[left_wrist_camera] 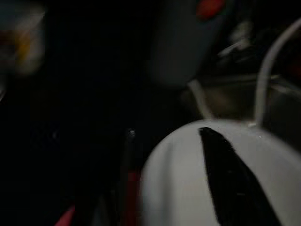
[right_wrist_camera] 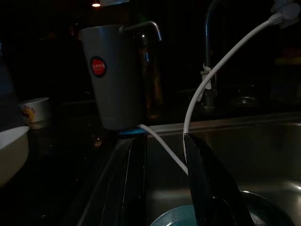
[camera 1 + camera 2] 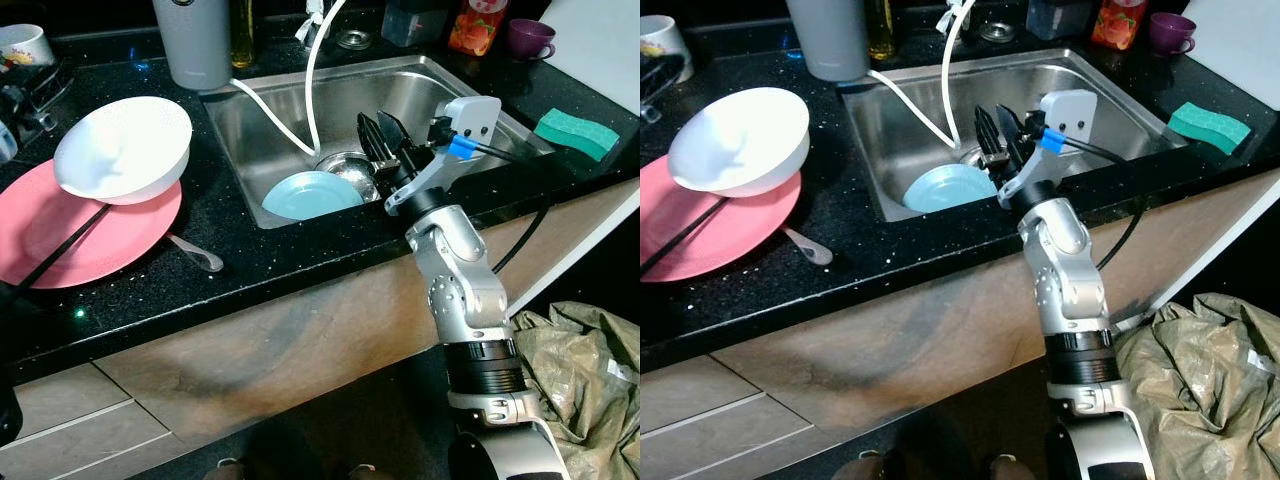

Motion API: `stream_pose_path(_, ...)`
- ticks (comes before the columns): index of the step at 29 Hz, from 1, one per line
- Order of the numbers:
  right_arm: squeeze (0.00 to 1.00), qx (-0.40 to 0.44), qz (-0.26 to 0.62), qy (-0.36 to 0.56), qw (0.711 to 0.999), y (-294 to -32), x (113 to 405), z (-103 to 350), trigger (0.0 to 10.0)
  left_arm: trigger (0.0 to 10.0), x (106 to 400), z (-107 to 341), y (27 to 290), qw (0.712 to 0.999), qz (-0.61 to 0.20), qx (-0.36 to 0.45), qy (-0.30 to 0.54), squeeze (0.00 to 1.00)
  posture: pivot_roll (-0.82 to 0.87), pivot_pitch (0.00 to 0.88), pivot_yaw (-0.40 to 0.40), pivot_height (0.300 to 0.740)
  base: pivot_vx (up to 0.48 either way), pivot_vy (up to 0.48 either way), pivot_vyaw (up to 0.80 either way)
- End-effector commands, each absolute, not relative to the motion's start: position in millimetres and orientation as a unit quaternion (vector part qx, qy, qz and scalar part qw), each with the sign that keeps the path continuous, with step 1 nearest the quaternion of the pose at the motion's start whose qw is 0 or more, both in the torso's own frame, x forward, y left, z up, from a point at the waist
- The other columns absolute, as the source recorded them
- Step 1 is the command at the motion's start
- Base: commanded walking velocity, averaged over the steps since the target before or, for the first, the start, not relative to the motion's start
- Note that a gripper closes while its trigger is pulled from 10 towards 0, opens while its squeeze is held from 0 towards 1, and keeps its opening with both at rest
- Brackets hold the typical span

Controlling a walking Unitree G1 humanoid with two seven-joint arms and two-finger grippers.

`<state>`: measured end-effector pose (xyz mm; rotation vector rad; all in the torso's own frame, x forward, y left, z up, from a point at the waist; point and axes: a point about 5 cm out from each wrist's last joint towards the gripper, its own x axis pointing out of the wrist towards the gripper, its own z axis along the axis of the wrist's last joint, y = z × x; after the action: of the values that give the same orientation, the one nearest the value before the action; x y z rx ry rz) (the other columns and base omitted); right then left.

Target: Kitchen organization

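Right claw: mine, reaching over the front rim into the stainless steel sink; its two black fingers sit close together, a narrow gap, holding nothing that I can see.
Left claw: one black finger lies across the white round bowl; whether it grips the rim I cannot tell.
Task's thing: the light blue round plate lies tilted in the sink basin, just beside the drain and leaning toward the near wall.
Key relation: the blue plate sits just below and to the left of my right claw's tips; my right arm is plainly the nearer one; I judge a short drop and a small leftward shift would meet its rim.
Other dishes: the white bowl rests tilted on the pink round plate on the black speckled table; a pale spoon lies beside them.
Hazard: the white hose hangs into the sink near my fingers; it may snag.
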<state>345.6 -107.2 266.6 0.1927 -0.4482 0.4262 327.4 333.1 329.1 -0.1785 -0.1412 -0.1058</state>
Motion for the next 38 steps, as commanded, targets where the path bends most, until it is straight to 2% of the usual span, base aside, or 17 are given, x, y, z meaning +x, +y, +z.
stream_pose_path(1, 0.0, 0.099, 0.216, -0.218, 0.947, -104, 346, 266, 10.0, 10.0, 324, 324, 343, 0.994, -0.023, -0.093, -0.047, 1.0, 0.06, 0.157, -0.041, 0.74, 0.0, 0.0, 0.0)
stream_pose_path(4, 0.0, 0.099, 0.218, -0.219, 0.946, -103, 346, 266, 10.0, 10.0, 324, 319, 340, 0.993, -0.028, -0.105, -0.036, 1.0, 0.05, 0.155, -0.038, 0.74, 0.0, 0.0, 0.0)
stream_pose_path(6, 0.0, 0.098, 0.219, -0.221, 0.945, -102, 346, 267, 10.0, 10.0, 323, 327, 337, 0.984, -0.046, -0.164, -0.058, 1.0, 0.05, 0.151, -0.035, 0.74, 0.0, 0.0, 0.0)
stream_pose_path(7, 0.0, 0.098, 0.218, -0.223, 0.945, -102, 346, 268, 10.0, 10.0, 322, 333, 340, 0.975, -0.045, -0.21, -0.064, 0.47, 0.05, 0.148, -0.033, 0.74, 0.0, 0.0, 0.0)
stream_pose_path(9, 0.0, 0.098, 0.218, -0.223, 0.945, -103, 346, 269, 10.0, 10.0, 321, 334, 342, 0.972, -0.044, -0.224, -0.059, 0.47, 0.05, 0.148, -0.033, 0.74, 0.0, 0.0, 0.0)
stream_pose_path(10, 0.0, 0.097, 0.218, -0.224, 0.945, -103, 345, 269, 10.0, 10.0, 319, 334, 345, 0.97, -0.048, -0.234, -0.043, 0.0, 0.05, 0.146, -0.032, 0.74, 0.0, 0.0, 0.0)
stream_pose_path(14, 0.0, 0.097, 0.218, -0.224, 0.945, -104, 345, 269, 10.0, 10.0, 314, 318, 345, 0.972, -0.057, -0.227, 0.033, 0.0, 0.06, 0.14, -0.032, 0.74, 0.0, 0.0, 0.0)
stream_pose_path(17, 0.0, 0.097, 0.218, -0.224, 0.945, -103, 345, 268, 10.0, 10.0, 313, 315, 345, 0.973, -0.056, -0.22, 0.043, 0.0, 0.06, 0.14, -0.032, 0.74, 0.0, 0.0, 0.0)
stream_pose_path(20, 0.0, 0.098, 0.219, -0.224, 0.945, -102, 345, 268, 10.0, 10.0, 310, 297, 352, 0.984, -0.01, -0.147, 0.101, 0.0, 0.06, 0.139, -0.03, 0.74, 0.0, 0.0, 0.0)
stream_pose_path(27, 0.0, 0.098, 0.219, -0.223, 0.945, -103, 346, 268, 10.0, 10.0, 312, 293, 349, 0.981, -0.016, -0.153, 0.116, 0.0, 0.05, 0.144, -0.031, 0.74, 0.0, 0.0, 0.0)
stream_pose_path(28, 0.0, 0.098, 0.218, -0.223, 0.945, -103, 346, 268, 10.0, 8.5, 312, 294, 348, 0.981, -0.021, -0.155, 0.111, 0.0, 0.05, 0.144, -0.03, 0.74, 0.0, 0.0, 0.0)
stream_pose_path(30, 0.0, 0.098, 0.218, -0.223, 0.945, -103, 346, 268, 10.0, 8.5, 313, 294, 347, 0.981, -0.025, -0.156, 0.108, 0.0, 0.05, 0.144, -0.03, 0.74, 0.0, 0.0, 0.0)
stream_pose_path(31, 0.0, 0.098, 0.218, -0.223, 0.945, -103, 346, 268, 10.0, 2.7, 314, 295, 346, 0.981, -0.027, -0.161, 0.103, 0.0, 0.05, 0.144, -0.029, 0.74, 0.0, 0.0, 0.0)
stream_pose_path(32, 0.0, 0.098, 0.217, -0.223, 0.945, -104, 346, 268, 10.0, 0.0, 315, 297, 344, 0.982, -0.032, -0.161, 0.092, 0.0, 0.05, 0.144, -0.029, 0.74, 0.0, 0.0, 0.0)
stream_pose_path(38, 0.0, 0.097, 0.216, -0.223, 0.946, -104, 346, 269, 10.0, 0.0, 319, 307, 345, 0.983, -0.025, -0.177, 0.05, 0.0, 0.05, 0.149, -0.029, 0.74, 0.0, 0.0, 0.0)
